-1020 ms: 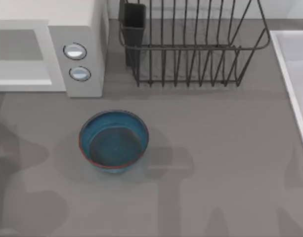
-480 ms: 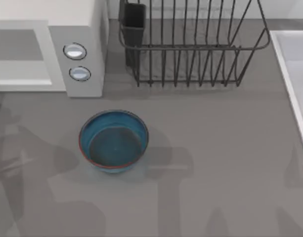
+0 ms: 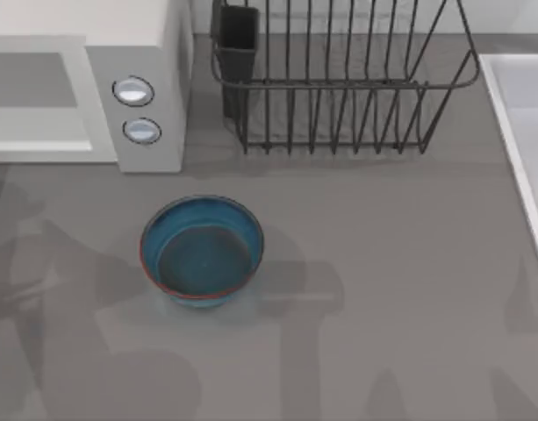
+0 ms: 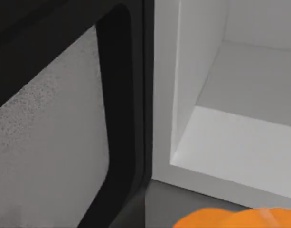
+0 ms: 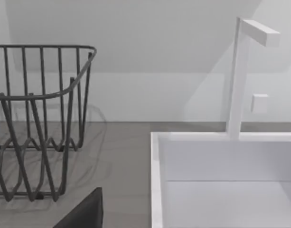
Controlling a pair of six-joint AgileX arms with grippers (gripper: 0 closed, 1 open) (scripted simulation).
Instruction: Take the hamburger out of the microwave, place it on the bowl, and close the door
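The white microwave (image 3: 150, 53) stands at the table's back left, and its pale cavity (image 4: 240, 142) shows close up in the left wrist view. Beside the cavity the door (image 4: 45, 142) stands open, its grey speckled window set in a dark frame. An orange rounded shape, seemingly the hamburger (image 4: 230, 219), sits very near the left wrist camera, in front of the cavity. The blue bowl (image 3: 202, 250) stands empty in front of the microwave, to the right of its knobs. A dark edge that seems part of my right gripper (image 5: 83, 213) shows in the right wrist view, near the sink.
A dark wire dish rack (image 3: 339, 88) with a black cup holder (image 3: 238, 39) stands at the back, right of the microwave. A white sink (image 3: 523, 132) with a tap (image 5: 240, 76) runs along the right edge. Arm shadows lie on the grey table.
A small dark bit at the top view's left edge has gone from view. The shadows on the table's left side have shifted and spread toward the bowl. The bowl has not moved.
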